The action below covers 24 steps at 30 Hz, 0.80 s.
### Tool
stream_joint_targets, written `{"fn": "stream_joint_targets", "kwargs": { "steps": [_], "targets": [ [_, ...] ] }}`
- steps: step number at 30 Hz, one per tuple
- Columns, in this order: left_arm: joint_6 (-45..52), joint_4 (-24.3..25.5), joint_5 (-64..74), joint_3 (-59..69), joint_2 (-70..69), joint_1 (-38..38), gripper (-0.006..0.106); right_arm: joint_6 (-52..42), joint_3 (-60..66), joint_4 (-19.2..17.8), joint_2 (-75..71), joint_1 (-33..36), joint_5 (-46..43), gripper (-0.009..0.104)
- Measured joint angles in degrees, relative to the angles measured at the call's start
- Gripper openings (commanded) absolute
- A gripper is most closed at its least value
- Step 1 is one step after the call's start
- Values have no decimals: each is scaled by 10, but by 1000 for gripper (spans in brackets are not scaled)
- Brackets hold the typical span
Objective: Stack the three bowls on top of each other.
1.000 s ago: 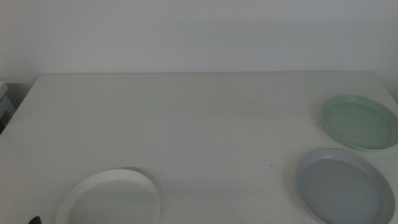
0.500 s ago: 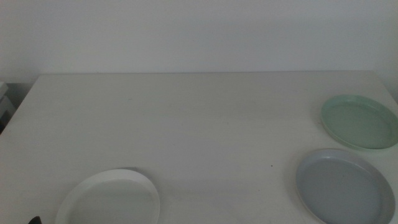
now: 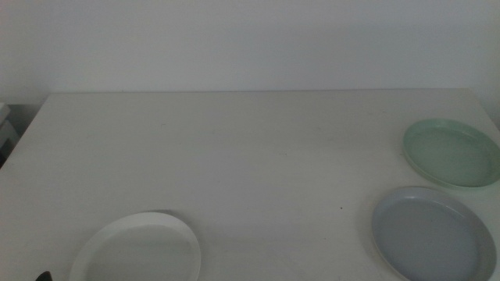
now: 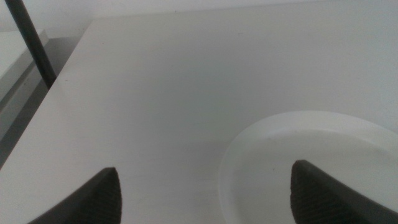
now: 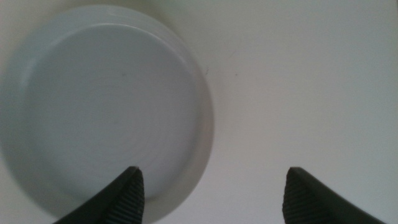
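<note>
Three bowls sit apart on the white table (image 3: 250,148). The white bowl (image 3: 137,250) lies at the front left, the grey bowl (image 3: 433,232) at the front right, and the mint green bowl (image 3: 453,152) behind the grey one. My left gripper (image 4: 205,190) hangs open above the white bowl's (image 4: 311,162) near rim, one jaw over the bowl and one over bare table. My right gripper (image 5: 211,190) is open above the grey bowl's (image 5: 106,106) rim, holding nothing. In the middle view only a dark tip of the left gripper (image 3: 43,276) shows at the bottom edge.
A dark pole (image 4: 31,43) stands beyond the table's left edge, next to a pale surface. A plain white wall (image 3: 250,39) runs behind the table.
</note>
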Motion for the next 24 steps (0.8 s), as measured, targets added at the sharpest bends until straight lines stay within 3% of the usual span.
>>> {"fn": "stream_joint_targets", "kwargs": {
  "steps": [13, 24],
  "targets": [
    [0, 0, 0, 0, 0, 0, 94, -47, -1, 5, 143, 0, -95, 54],
    [0, 0, 0, 0, 0, 0, 94, -47, -1, 15, 210, 20, -112, 41]
  ]
}}
